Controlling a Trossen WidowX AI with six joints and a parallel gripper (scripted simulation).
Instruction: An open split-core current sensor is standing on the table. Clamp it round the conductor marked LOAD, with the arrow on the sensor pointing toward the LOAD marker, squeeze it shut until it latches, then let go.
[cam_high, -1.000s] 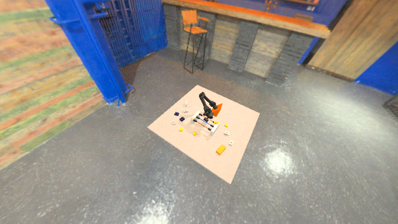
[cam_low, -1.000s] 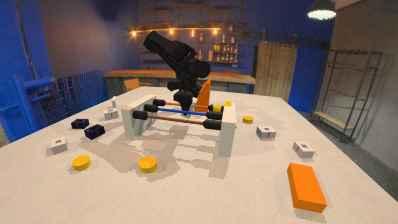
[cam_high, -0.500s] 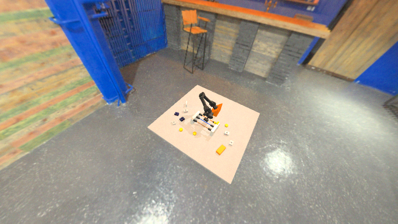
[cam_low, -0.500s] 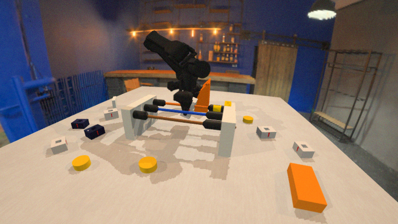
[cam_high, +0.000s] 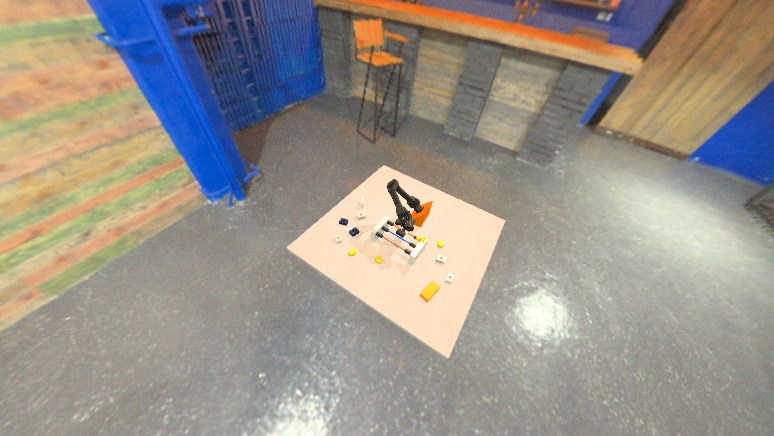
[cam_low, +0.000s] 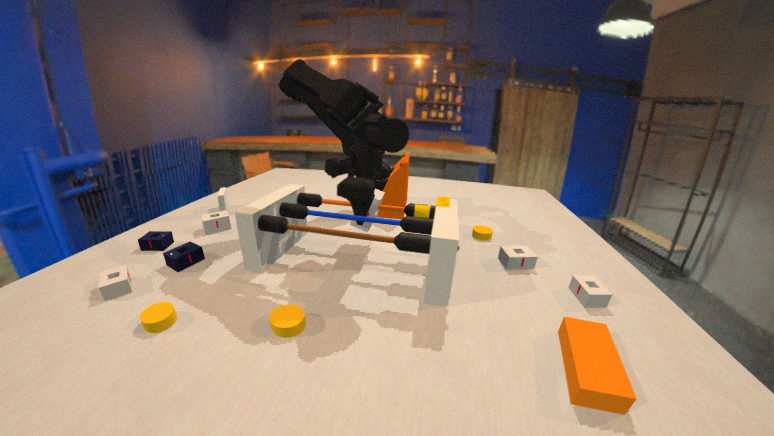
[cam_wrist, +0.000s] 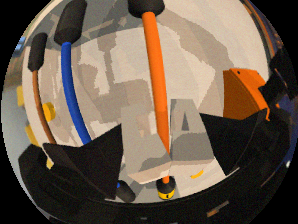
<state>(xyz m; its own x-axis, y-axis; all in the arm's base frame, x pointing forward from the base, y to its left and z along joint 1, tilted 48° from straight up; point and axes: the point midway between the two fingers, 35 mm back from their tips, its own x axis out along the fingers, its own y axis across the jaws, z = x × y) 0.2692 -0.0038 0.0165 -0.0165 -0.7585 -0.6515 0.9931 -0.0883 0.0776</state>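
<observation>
My gripper (cam_high: 401, 231) (cam_wrist: 160, 121) is shut on the grey split-core sensor (cam_wrist: 192, 147), with one black finger against each side of it. The orange conductor (cam_low: 334, 202) (cam_wrist: 155, 70) passes between the sensor's two halves in the wrist view. The halves meet or nearly meet at the near end; a narrow gap shows farther up. Whether it is latched cannot be told, and its arrow is not readable. A yellow band (cam_low: 423, 211) (cam_wrist: 167, 194) and a yellow tag (cam_low: 443, 201) are at the orange conductor's right end in the exterior view; their lettering is unreadable.
The blue conductor (cam_low: 346, 217) (cam_wrist: 66, 75) and brown conductor (cam_low: 335, 231) run beside the orange one, between white end plates (cam_low: 443, 265). An orange wedge (cam_low: 397, 186) (cam_wrist: 242, 92) stands behind. Small white and navy blocks, yellow discs and an orange block (cam_low: 595, 362) lie around.
</observation>
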